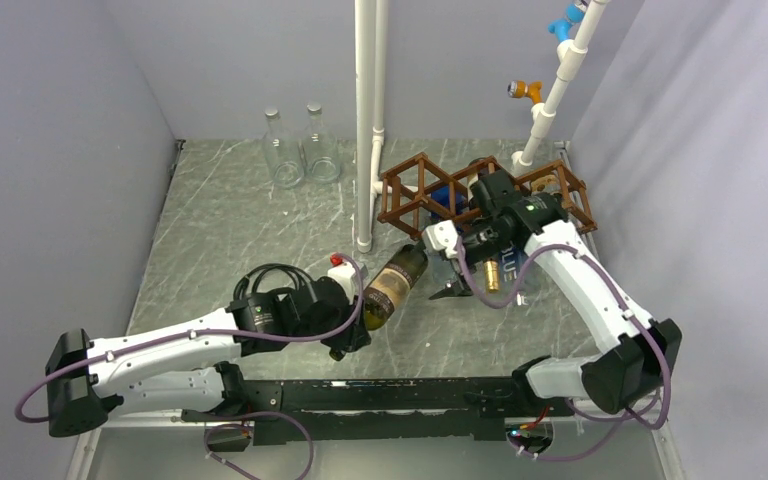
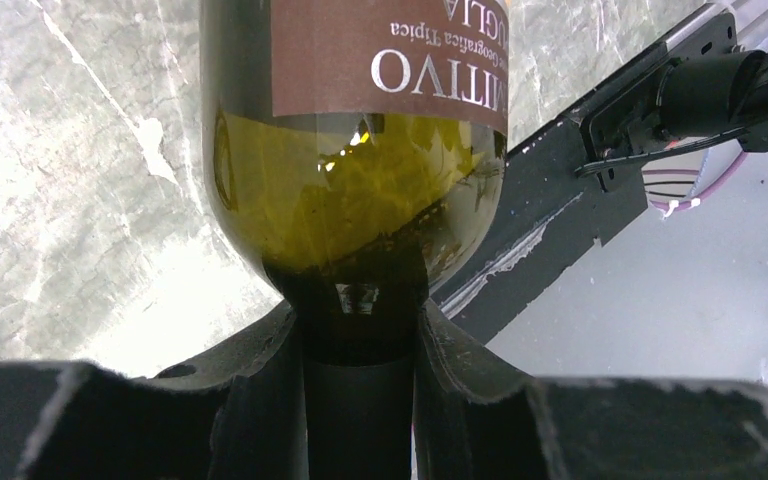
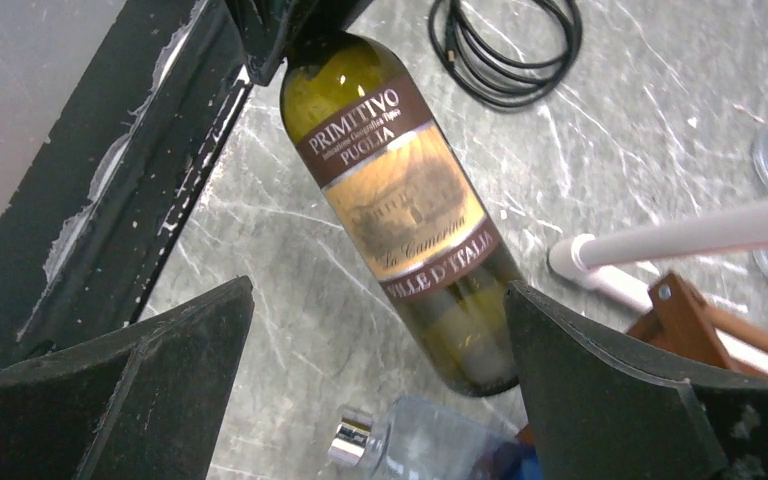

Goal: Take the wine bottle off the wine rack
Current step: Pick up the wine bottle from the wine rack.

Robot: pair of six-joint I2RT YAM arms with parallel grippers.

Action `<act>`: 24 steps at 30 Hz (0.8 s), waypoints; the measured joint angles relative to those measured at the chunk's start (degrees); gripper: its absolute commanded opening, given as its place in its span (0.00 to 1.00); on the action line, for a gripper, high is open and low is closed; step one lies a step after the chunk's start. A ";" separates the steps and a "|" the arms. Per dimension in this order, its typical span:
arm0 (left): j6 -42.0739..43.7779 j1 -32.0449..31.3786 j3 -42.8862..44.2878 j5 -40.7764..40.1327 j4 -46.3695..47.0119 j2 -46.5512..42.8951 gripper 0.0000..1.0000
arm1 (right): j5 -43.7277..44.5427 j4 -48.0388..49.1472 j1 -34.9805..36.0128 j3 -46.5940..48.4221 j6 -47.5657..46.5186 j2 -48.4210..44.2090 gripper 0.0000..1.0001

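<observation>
Out of the rack: the wine bottle lies near-left of it, its neck pinched in the narrow jaws of the left gripper. Whether it rests on the table cannot be told. The right gripper hangs wide open and empty beside the rack. Passing the bottle to the right gripper looks to be next. The tabletop is grey and marbled, the walls plain grey, with white pipes and two clear bottles at the far side.

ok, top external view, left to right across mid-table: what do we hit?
Black coiled cable → left claw, shut on the neck → green glass wine bottle with brown label → right claw, open. Brown wooden lattice rack overlaps, skipped.
</observation>
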 measured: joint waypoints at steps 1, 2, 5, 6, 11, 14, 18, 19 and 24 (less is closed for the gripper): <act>-0.22 0.31 0.17 0.68 -0.39 0.22 0.00 | 0.92 0.50 1.49 0.31 -0.11 0.79 0.99; -0.48 0.59 0.31 1.16 -0.57 0.35 0.00 | 1.81 1.03 3.15 0.61 -0.22 1.62 0.99; -1.46 1.77 0.37 3.02 -0.59 0.37 0.00 | 5.38 2.49 7.67 0.98 -0.70 3.80 0.99; -1.73 2.32 0.37 3.78 -0.57 0.37 0.00 | 6.58 2.89 9.05 1.01 -0.87 4.44 0.99; -4.17 5.70 0.37 7.78 -0.52 0.35 0.00 | 11.96 4.74 14.23 1.09 -1.29 6.88 0.99; -5.66 7.82 0.37 10.38 -0.31 0.33 0.00 | 15.17 6.62 17.00 1.09 -1.25 7.85 0.99; -7.17 10.16 0.33 14.10 0.79 0.35 0.00 | 18.86 9.55 20.02 1.09 -0.33 8.90 0.99; -7.45 10.60 0.33 14.97 1.16 0.33 0.00 | 19.74 10.27 20.76 1.09 0.13 9.22 0.99; -8.72 12.57 0.31 19.04 1.90 0.35 0.00 | 23.58 13.62 23.54 1.09 2.01 11.04 0.99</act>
